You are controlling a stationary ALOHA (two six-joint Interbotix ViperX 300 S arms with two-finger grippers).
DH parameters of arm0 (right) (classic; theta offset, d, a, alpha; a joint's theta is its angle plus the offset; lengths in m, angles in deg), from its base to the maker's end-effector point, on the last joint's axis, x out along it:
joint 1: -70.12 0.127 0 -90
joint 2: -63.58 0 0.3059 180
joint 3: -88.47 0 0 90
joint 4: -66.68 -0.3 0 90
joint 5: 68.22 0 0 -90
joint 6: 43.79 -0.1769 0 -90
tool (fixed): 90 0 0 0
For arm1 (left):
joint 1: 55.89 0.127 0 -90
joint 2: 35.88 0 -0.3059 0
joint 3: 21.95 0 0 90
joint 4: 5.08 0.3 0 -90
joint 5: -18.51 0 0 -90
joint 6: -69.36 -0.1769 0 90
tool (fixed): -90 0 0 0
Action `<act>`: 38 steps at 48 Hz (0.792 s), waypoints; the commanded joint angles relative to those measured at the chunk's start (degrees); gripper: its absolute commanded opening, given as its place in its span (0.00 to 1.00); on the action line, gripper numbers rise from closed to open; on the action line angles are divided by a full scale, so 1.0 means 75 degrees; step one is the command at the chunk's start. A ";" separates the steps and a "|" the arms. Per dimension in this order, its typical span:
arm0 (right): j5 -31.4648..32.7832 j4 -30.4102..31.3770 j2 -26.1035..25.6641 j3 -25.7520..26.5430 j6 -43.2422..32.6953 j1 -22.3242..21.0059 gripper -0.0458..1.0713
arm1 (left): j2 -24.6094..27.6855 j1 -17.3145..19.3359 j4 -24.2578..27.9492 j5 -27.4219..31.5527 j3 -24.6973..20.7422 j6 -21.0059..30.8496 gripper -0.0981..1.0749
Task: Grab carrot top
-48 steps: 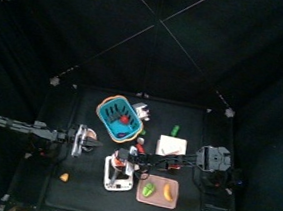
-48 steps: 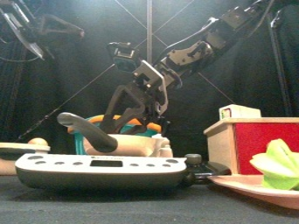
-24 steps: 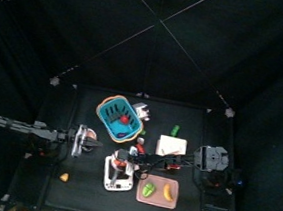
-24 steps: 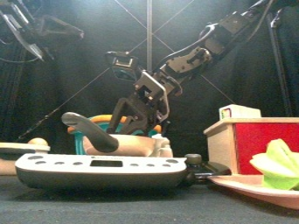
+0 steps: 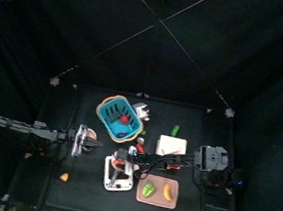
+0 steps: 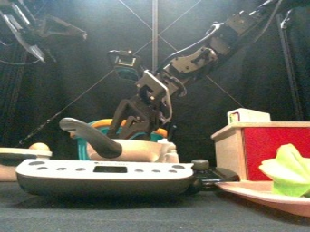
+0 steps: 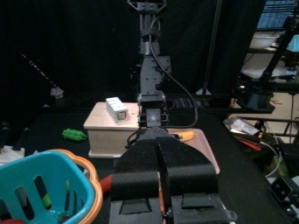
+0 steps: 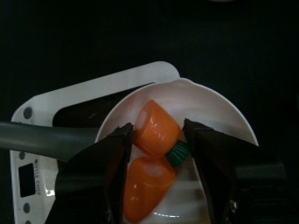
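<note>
In the right wrist view an orange carrot top (image 8: 156,131) lies in a white bowl (image 8: 216,109), with a green bit and a second orange piece (image 8: 140,188) just in front of it. My right gripper (image 8: 156,144) hangs over the bowl, its jaws open and standing close on either side of the carrot top. The top view puts this gripper (image 5: 127,162) at the table's middle, and the front view shows it (image 6: 145,111) dipping in front of a teal basket. My left gripper (image 7: 159,166) is shut and empty, resting at the left (image 5: 87,140).
A blue basket (image 5: 119,116) stands behind the bowl. A white-topped red box (image 6: 260,145) and a pink plate (image 6: 248,190) with a green item are at the right front. A grey scale (image 6: 109,177) lies along the front edge. A small orange piece (image 5: 62,176) sits front left.
My right gripper has sunk a little lower over the bowl. The left arm has not moved.
</note>
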 commanded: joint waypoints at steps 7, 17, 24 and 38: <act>0.0047 0.0000 -0.0867 0.0176 0.0012 0.0000 0.61 | 0.0012 -0.0023 0.0012 -0.0070 -0.0105 -0.0012 0.07; 0.0047 -0.0012 -0.1254 -0.0070 0.0000 -0.0059 0.61 | 0.0023 -0.0023 0.0012 -0.0059 -0.0059 -0.0012 0.07; 0.0012 -0.0035 -0.1395 -0.0211 0.0000 -0.0059 0.61 | 0.0023 -0.0012 -0.0012 -0.0070 0.0012 0.0000 0.07; -0.0012 -0.0059 -0.1441 -0.0281 0.0000 -0.0047 0.61 | 0.0023 -0.0023 -0.0012 -0.0094 0.0012 0.0000 0.07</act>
